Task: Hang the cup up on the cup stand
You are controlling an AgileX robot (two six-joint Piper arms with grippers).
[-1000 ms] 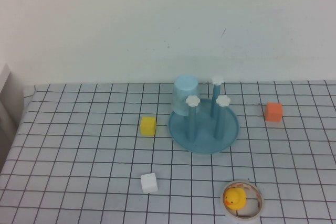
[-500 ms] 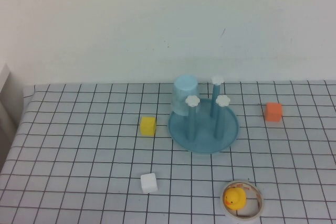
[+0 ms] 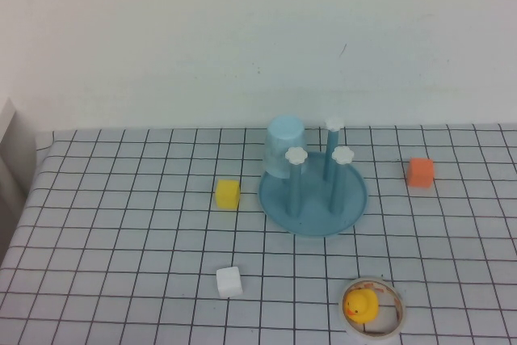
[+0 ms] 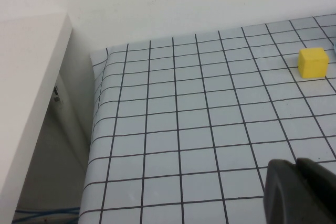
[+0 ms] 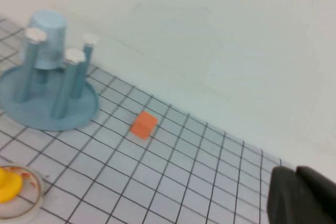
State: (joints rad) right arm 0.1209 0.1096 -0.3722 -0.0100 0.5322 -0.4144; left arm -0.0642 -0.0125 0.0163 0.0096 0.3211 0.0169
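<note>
My cup and stand looked like smooth, matt blue plastic. The cloth under them was a smooth gridded sheet with slight sheen. My left gripper and right gripper showed matt black plastic.

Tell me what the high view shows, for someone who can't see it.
A pale blue cup sits upside down over one peg of a blue cup stand on a checked table. Around it lie yellow, white and orange cubes, plus a rubber duck inside a tape ring.

Cup upturned on cup stand
</note>
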